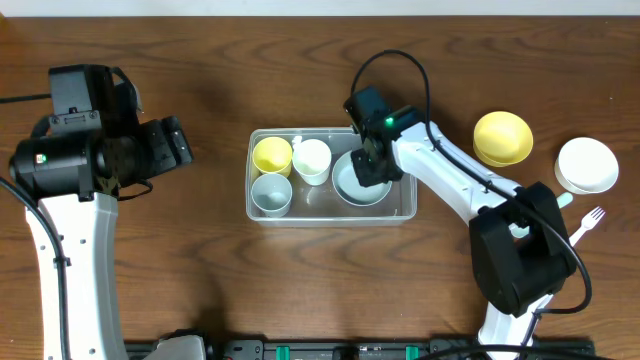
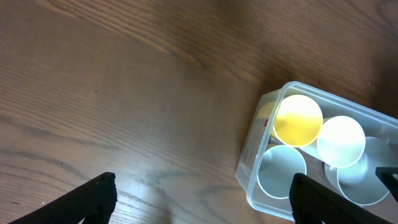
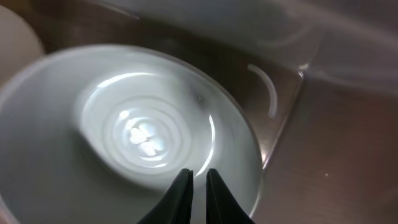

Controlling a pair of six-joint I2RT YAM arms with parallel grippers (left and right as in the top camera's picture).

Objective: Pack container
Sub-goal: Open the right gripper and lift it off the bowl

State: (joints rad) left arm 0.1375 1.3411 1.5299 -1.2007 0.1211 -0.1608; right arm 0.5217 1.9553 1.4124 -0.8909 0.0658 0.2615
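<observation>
Overhead, right tool: down inside the container, over the pale bowl.
Left wrist, left tool: fingers wide apart and empty, with the container ahead to its right. The label is unreadable.
Right wrist, right tool: fingers nearly together. I cannot tell if they pinch the bowl.
Risk: lifting while still pinching would likely tip the bowl out.

The container was a clear rectangular tub with rounded corners; it sat upright, lidless, mid-desk; three cups and a bowl stood inside.
</observation>
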